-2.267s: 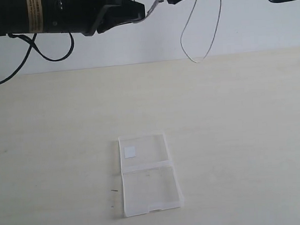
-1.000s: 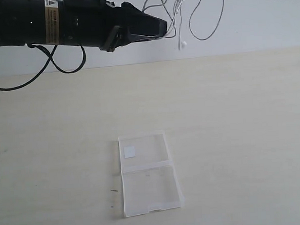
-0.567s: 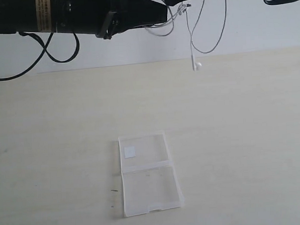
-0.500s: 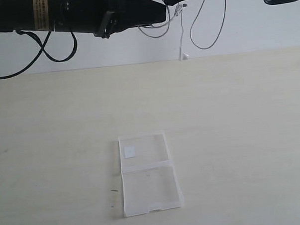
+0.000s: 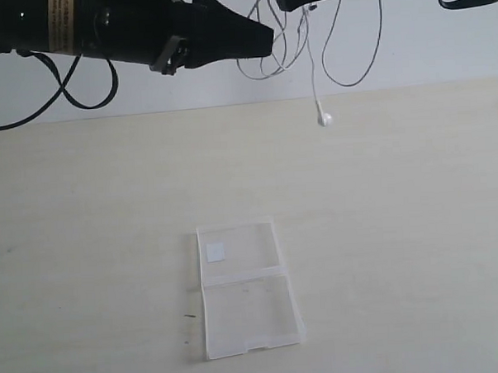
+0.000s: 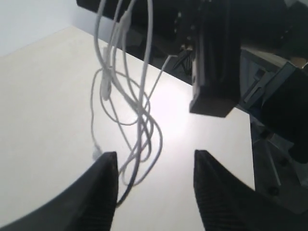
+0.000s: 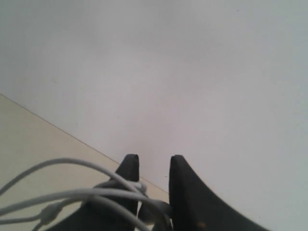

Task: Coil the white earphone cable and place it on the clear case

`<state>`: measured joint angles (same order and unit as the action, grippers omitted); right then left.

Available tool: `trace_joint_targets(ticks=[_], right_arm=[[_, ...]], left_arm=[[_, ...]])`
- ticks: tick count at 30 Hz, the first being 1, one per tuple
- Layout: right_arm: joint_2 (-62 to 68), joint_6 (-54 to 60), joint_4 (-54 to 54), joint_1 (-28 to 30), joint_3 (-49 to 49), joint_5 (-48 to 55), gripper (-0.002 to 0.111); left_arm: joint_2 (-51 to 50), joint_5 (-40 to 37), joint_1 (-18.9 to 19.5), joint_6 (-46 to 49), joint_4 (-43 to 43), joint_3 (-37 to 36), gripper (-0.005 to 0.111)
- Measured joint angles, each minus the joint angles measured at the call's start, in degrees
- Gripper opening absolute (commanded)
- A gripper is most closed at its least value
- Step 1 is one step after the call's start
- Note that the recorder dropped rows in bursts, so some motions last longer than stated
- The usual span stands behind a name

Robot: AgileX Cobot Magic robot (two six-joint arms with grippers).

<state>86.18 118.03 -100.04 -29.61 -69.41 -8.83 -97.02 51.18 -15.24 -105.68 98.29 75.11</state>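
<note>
- The clear case (image 5: 246, 310) lies flat and opened out on the desk (image 5: 400, 229), its two hinged halves side by side along the hinge.
- A small white square sticker (image 5: 215, 252) sits on the half of the clear case that lies farther from the exterior camera.
- The white earphone cable (image 6: 142, 115) is off the desk. It hangs in the air in several loose loops, beyond the far edge of the clear case and well apart from it.
- One earbud (image 5: 324, 118) dangles at the lowest point of the cable, beyond the clear case and to its right in the exterior view. It does not touch the case.
- The right pincer (image 7: 153, 158) grips the white earphone cable. The strands are bunched between its two fingers, which stand close together, and the loops hang from there.
- The left pincer (image 6: 154, 156) is open, with a wide gap between its fingers. The hanging loops pass just in front of one finger (image 6: 103, 192); no strand is clamped.
- The left arm reaches in high above the desk, beyond the clear case and from its left in the exterior view, with its tip just beside the loops.
- Nothing rests on the clear case.
</note>
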Motion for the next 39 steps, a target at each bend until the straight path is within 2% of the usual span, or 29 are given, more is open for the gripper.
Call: trace_joint_targets(ticks=[12, 25, 27, 29, 32, 33, 39], right_arm=[[0.00, 0.00, 0.00, 0.00, 0.00, 0.00, 0.000], [0.00, 0.26, 0.00, 0.10, 0.00, -1.13, 0.000], [0.00, 0.51, 0.00, 0.10, 0.00, -1.13, 0.000], [0.00, 0.77, 0.00, 0.10, 0.00, -1.13, 0.000], [0.00, 0.91, 0.00, 0.10, 0.00, -1.22, 0.000], [0.00, 1.02, 0.00, 0.10, 0.00, -1.26, 0.000], [0.00, 0.80, 0.00, -0.29, 0.00, -0.83, 0.000]], left_arm=[[0.00, -5.91, 0.23, -2.04, 1.90, 0.00, 0.049], [1.09, -6.01, 0.73, -2.26, 1.99, 0.00, 0.048], [1.31, -5.50, 1.70, -2.26, 1.99, 0.00, 0.043], [1.44, -4.39, 3.33, -2.26, 1.99, 0.00, 0.032], [1.44, -3.09, 6.49, -2.39, 1.99, -0.93, 0.004], [1.44, -2.96, 7.51, -2.39, 1.99, -1.59, 0.000], [1.44, -4.01, 16.23, -1.87, 1.99, -6.56, 0.000]])
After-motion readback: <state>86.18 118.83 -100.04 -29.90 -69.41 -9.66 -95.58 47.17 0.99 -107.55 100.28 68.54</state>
